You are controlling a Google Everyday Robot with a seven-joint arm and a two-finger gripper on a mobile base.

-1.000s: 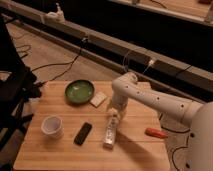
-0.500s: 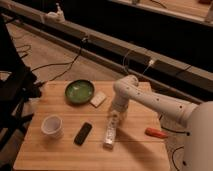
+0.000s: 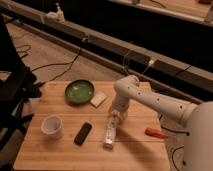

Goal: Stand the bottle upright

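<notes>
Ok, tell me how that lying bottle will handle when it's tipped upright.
The bottle lies on its side, slim and round, so it probably rolls if nudged. Small, apparently plastic: likely light. Being slim, it may topple easily once stood. The gripper is at its far end.

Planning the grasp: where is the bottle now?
In the camera view, the bottle lies on the table, just right of the black phone, with the gripper at its far end.
</notes>
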